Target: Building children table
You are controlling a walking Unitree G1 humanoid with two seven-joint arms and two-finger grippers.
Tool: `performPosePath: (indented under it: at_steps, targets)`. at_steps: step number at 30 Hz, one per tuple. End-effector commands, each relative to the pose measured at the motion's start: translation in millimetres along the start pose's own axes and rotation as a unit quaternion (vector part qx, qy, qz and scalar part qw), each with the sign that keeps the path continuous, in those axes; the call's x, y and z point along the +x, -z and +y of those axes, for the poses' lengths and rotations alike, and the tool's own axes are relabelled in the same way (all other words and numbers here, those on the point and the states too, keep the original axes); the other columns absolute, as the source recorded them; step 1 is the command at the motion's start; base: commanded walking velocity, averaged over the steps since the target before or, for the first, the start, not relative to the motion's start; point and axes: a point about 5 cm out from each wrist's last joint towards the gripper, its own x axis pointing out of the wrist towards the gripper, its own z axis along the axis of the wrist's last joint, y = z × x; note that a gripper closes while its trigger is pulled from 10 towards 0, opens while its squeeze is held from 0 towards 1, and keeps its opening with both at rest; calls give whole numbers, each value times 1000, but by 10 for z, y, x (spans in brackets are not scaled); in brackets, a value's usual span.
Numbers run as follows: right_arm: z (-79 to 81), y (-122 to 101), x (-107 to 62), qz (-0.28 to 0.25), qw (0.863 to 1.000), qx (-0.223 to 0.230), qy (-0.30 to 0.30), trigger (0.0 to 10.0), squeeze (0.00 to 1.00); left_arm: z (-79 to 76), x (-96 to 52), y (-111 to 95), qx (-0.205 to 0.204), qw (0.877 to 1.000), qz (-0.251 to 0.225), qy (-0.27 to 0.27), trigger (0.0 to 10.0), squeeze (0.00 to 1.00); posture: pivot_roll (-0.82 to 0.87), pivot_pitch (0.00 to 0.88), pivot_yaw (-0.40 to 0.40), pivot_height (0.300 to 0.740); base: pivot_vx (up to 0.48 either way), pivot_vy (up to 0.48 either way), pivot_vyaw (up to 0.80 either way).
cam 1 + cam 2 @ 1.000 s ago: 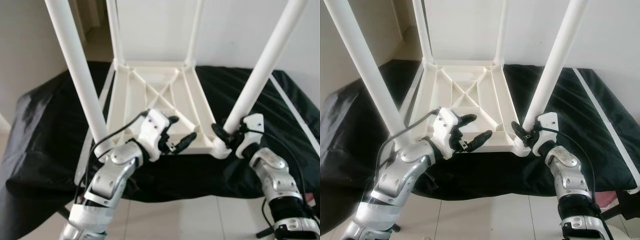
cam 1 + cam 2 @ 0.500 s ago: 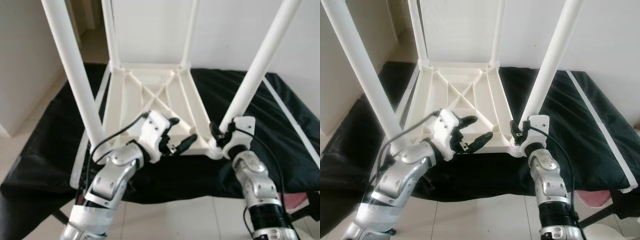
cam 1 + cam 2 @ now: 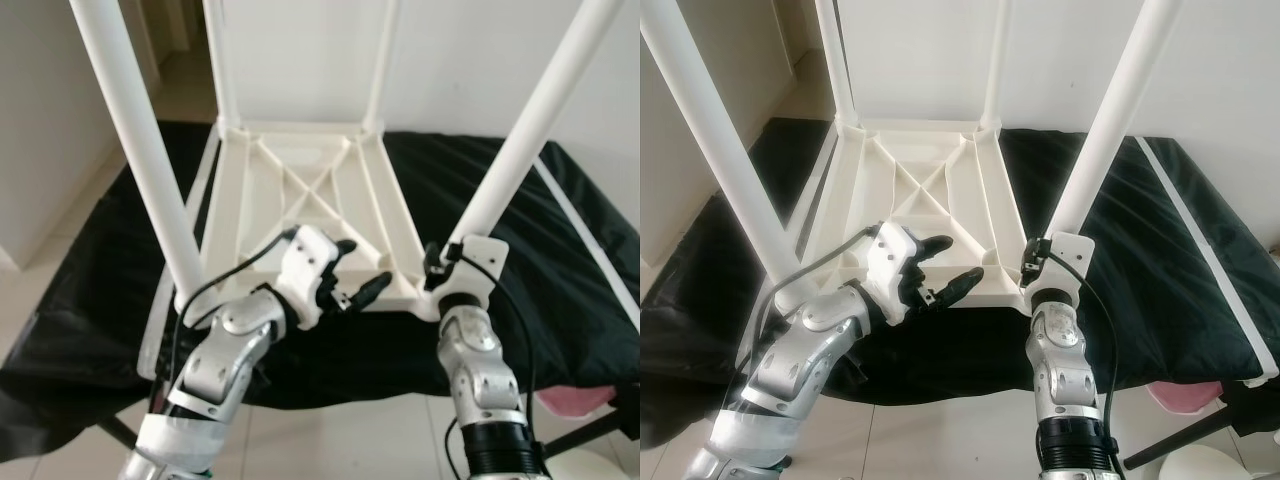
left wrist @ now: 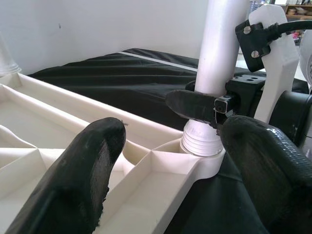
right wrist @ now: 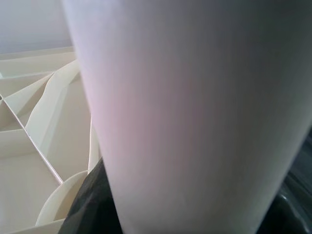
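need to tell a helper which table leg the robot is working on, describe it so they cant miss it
Find the white children's table lying upside down on the black cloth, its four white legs pointing up. Go to the corner nearest the robot on its right side. That leg is the one with the right gripper closed around its base, where it screws into the socket; the left gripper hangs open beside it.

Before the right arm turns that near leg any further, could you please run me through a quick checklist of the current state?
1. Right pincer closed around the near right leg just above its base: ok.
2. Leg's ribbed base seated in the corner socket: cannot tell how far.
3. Left pincer open, hovering over the tabletop's near edge, holding nothing: ok.
4. Upturned white tabletop lying flat on the black cloth: ok.
5. The other three legs standing in their corners: ok.
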Motion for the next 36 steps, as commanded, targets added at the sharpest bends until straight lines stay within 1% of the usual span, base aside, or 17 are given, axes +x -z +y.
performPosePath:
  at_steps: [1,7,10,11,17,19,22,24,25,27,28,29,30,31,33,34,36]
  targets:
    - [-22,131,-47,39,999,11,12,10000,0,-53,4,-4,7,1000,3,10,10000,0,-17,0,-38,740,0,0,0]
    - [-11,118,-48,36,999,4,9,10000,0,-59,13,0,7,1000,3,8,10000,0,-16,0,-39,740,0,0,0]
    - [-28,106,-42,34,999,-6,7,10000,0,-53,14,40,26,1000,15,-4,10000,0,-13,0,-42,740,0,0,0]
    - [-38,92,-39,30,1000,-8,1,10000,1000,-46,15,54,25,999,19,-10,10000,0,-14,0,-43,740,0,0,0]
    - [-82,43,-44,14,1000,-22,-10,10000,1000,-41,13,77,21,999,22,-18,10000,0,-15,0,-43,740,0,0,0]
    - [-111,33,-48,10,999,-26,-17,10000,1000,-39,11,84,27,999,23,-22,10000,0,-18,0,-43,740,0,0,0]
    - [-192,-12,-48,-7,998,-36,-55,10000,1000,-47,1,110,41,998,25,-27,10000,0,-26,0,-37,740,0,0,0]
    - [-227,-34,-50,-14,993,-41,-109,10000,1000,-62,-6,135,49,998,32,-24,10000,0,-29,0,-31,740,0,0,0]
    - [-227,-34,-50,-14,993,-41,-109,10000,1000,-62,-6,135,49,998,32,-24,10000,0,-29,0,-31,740,0,0,0]
    - [-236,-34,-54,-11,991,-40,-131,10000,1000,-68,-10,144,51,998,35,-23,10000,0,-29,0,-31,740,0,0,0]
    - [-248,-35,-54,-11,987,-45,-153,10000,1000,-75,-17,152,53,998,37,-21,10000,0,-31,0,-27,740,0,0,0]
    - [-248,-35,-54,-11,987,-45,-153,10000,1000,-75,-17,152,53,998,37,-21,10000,0,-31,0,-27,740,0,0,0]
    - [-273,-42,-41,-13,981,-54,-185,10000,0,-84,-26,160,55,998,40,-19,10000,0,-32,0,-24,740,0,0,0]
    - [-273,-42,-41,-13,981,-54,-185,10000,0,-84,-26,160,55,998,40,-19,10000,0,-32,0,-24,740,0,0,0]
    - [-310,-47,-10,-13,974,-65,-219,10000,0,-95,-30,165,55,997,42,-18,10000,0,-31,0,-21,740,0,0,0]
    - [-310,-47,-10,-13,974,-65,-219,10000,0,-95,-30,165,55,997,42,-18,10000,0,-31,0,-21,740,0,0,0]
    - [-337,-41,21,-8,962,-80,-263,10000,0,-115,-33,166,54,998,43,-15,10000,0,-30,0,-15,740,0,0,0]
